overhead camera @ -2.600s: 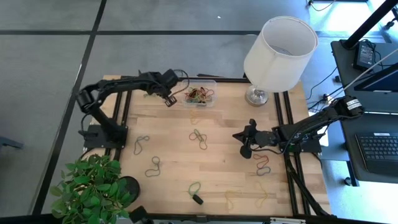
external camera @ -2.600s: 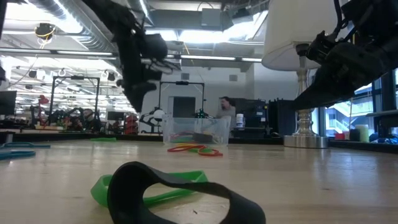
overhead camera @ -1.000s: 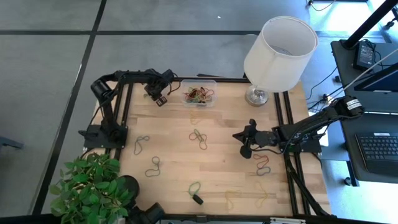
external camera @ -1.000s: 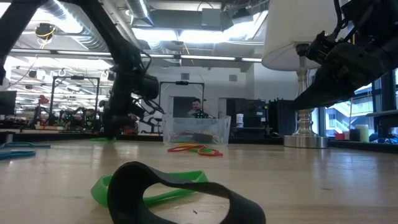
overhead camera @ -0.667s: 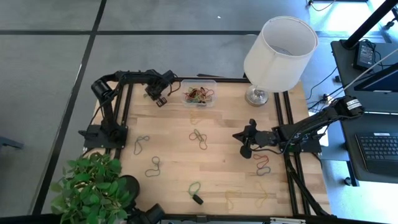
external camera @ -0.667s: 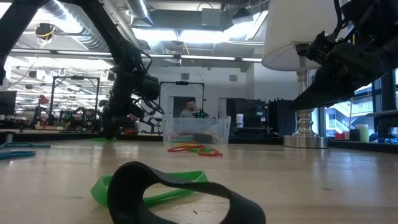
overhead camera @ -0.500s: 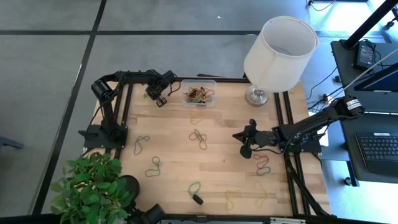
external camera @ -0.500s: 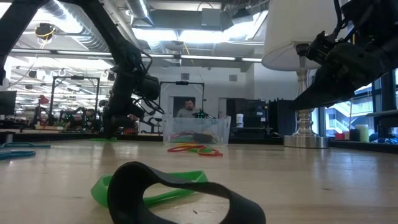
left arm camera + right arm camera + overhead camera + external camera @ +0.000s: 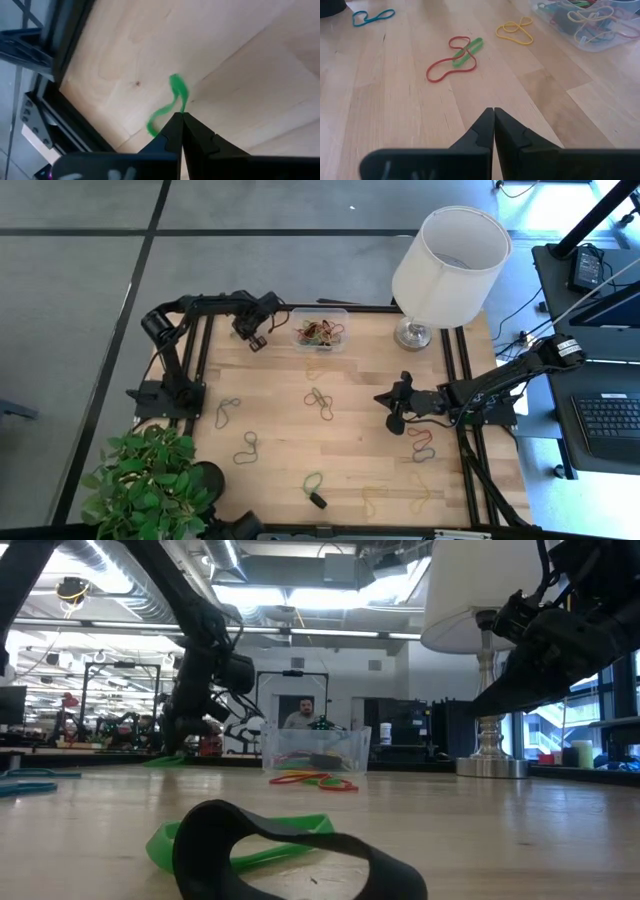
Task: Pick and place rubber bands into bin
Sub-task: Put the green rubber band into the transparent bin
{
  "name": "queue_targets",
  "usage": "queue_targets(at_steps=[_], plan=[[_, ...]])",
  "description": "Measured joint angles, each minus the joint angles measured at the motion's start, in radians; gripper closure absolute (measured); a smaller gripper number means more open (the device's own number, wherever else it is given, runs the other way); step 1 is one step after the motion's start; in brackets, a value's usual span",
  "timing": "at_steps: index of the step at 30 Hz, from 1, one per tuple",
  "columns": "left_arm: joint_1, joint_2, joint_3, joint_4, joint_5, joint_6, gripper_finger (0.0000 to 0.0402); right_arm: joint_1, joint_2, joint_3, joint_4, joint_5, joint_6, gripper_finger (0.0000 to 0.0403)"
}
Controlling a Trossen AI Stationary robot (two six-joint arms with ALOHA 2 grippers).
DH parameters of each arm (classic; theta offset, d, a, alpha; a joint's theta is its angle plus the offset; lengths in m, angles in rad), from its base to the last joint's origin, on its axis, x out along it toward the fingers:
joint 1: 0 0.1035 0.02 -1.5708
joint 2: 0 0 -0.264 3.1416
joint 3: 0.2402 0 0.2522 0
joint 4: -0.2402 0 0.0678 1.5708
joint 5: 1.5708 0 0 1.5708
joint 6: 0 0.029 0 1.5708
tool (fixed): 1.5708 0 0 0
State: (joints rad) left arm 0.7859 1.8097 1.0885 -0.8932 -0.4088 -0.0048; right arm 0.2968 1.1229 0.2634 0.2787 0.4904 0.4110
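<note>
Since a second earlier, left gripper (image 9: 256,340) had clenched on a green rubber band (image 9: 172,102) near the bench's far-left corner, just left of the bin (image 9: 321,331). Band: thin, bright green, kinked; seen clearly only in the left wrist view. Bin: clear, holding mixed coloured bands. Right gripper (image 9: 392,420), fingers shut and empty, waited toward the bench's right edge.

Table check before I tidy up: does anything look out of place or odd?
Loose rubber bands lie scattered across the table instead of in the bin. The left gripper is shut on a green rubber band near the table's far-left corner. Nothing looks damaged.
</note>
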Motion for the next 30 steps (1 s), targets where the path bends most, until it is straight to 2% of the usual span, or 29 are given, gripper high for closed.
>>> queue_targets(at_steps=[11,20,24,30], plan=[[-0.069,-0.108,0.000,-0.001,0.018,-0.002,0.0400,0.000,0.000,0.000,0.000,0.000,0.000,0.0386],[-0.170,-0.266,0.004,0.005,0.011,-0.037,0.0400,0.000,0.000,0.000,0.000,0.000,0.000,0.0386],[-0.220,-0.310,0.051,0.007,0.010,-0.060,0.0400,0.000,0.000,0.000,0.000,0.000,0.000,0.0386],[-0.305,-0.281,0.181,0.060,0.009,-0.037,0.0400,0.000,0.000,0.000,0.001,0.000,0.000,0.0386]])
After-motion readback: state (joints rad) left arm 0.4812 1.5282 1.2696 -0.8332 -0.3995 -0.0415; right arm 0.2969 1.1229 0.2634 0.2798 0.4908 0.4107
